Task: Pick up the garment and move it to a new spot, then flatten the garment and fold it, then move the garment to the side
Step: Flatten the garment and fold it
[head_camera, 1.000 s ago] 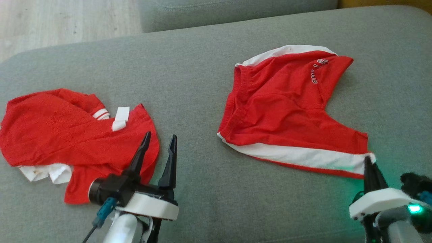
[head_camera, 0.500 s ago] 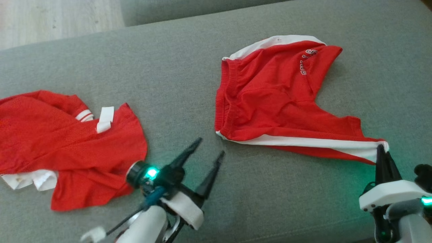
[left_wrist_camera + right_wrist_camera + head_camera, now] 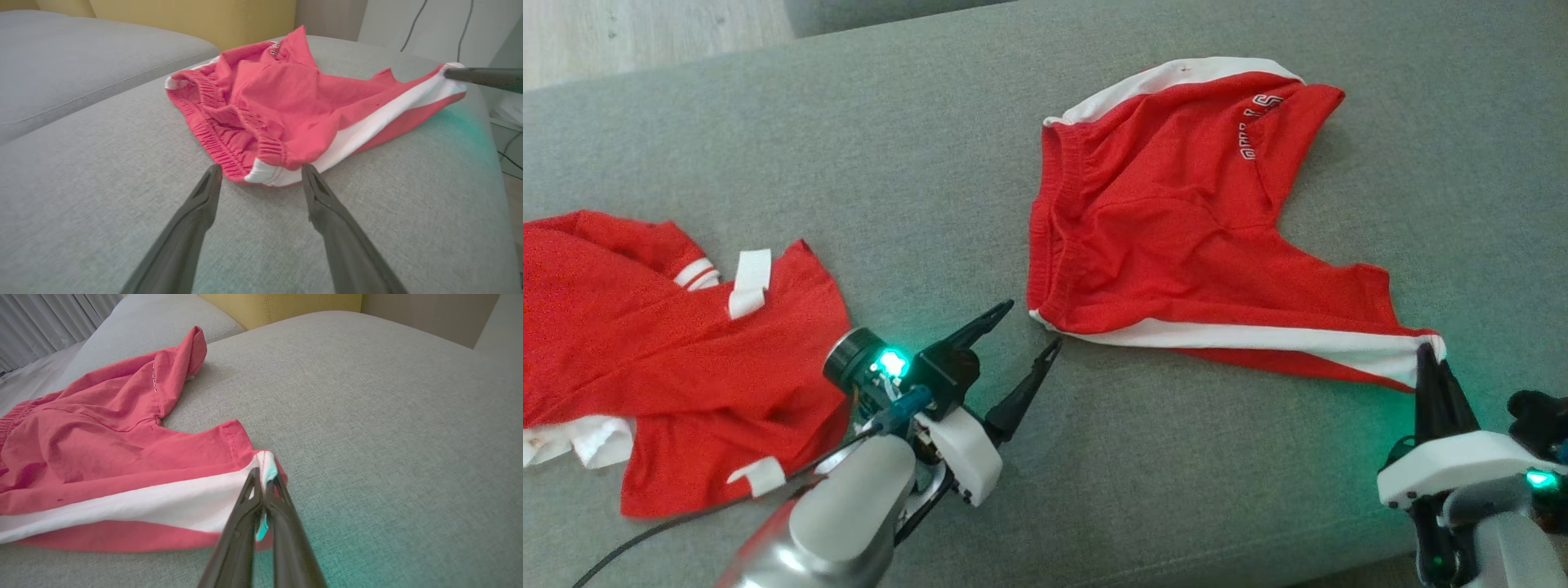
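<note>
- Right now the red shorts lie on the grey sofa seat, on the robot's right side in the head view. The elastic waistband faces the left tool and the two legs spread away from it.
- A white stripe runs down each side of the shorts. The nearer leg is drawn out into a long, taut point toward the right tool.
- The right tool has its fingers pressed together on the white-striped corner of that leg's hem. In its own wrist view the corner of the shorts pokes up between the tips of the right tool.
- From the left wrist, the right tool comes in at the far right, with the pinched corner at its tip.
- The left tool is spread wide and holds nothing.
- In the wrist view the tips of the left tool stand either side of the waistband's near corner, where the elastic meets the white stripe. One fingertip may be brushing the cloth, but the angle leaves that unclear.
- White lettering on the far leg is too small to read.
- A crumpled red shirt with white trim lies on the same seat at the robot's left, well apart from the shorts.
- Green light tints the seat near both tools.
- A wooden floor lies beyond the seat's far left edge.
</note>
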Tool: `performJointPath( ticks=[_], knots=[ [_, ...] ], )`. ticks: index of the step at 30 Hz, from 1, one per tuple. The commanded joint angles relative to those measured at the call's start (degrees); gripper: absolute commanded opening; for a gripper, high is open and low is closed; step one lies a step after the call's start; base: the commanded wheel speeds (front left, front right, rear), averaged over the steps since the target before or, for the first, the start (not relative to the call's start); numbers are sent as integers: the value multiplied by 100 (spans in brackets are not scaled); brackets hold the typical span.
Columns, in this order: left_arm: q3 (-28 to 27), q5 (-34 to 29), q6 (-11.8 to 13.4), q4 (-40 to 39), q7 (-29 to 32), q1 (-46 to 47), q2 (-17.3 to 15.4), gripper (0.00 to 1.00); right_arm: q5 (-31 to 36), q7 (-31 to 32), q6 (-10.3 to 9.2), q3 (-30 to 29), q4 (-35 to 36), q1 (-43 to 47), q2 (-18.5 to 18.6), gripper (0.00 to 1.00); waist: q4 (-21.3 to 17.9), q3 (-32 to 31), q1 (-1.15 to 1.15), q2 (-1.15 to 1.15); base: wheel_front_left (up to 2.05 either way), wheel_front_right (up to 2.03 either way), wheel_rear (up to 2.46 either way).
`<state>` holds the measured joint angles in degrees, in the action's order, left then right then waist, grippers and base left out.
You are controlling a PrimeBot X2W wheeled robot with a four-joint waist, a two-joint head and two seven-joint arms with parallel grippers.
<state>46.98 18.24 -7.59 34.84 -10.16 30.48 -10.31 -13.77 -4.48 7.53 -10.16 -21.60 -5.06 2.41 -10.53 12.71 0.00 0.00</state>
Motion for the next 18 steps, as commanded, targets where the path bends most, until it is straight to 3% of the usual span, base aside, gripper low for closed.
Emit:
performJointPath(
  ticks=[1, 18],
  knots=[
    [-73, 62, 11, -88, -44, 301, -100, 100, -58, -50, -4, 141, 164, -108, 47, 0, -17, 23, 0, 0, 0, 0, 0],
    [987, 640, 10, 413, -257, 1025, -128, 100, -45, -105, -4, 244, 102, -209, 47, 0, -106, 220, 0, 0, 0, 0, 0]
  ],
)
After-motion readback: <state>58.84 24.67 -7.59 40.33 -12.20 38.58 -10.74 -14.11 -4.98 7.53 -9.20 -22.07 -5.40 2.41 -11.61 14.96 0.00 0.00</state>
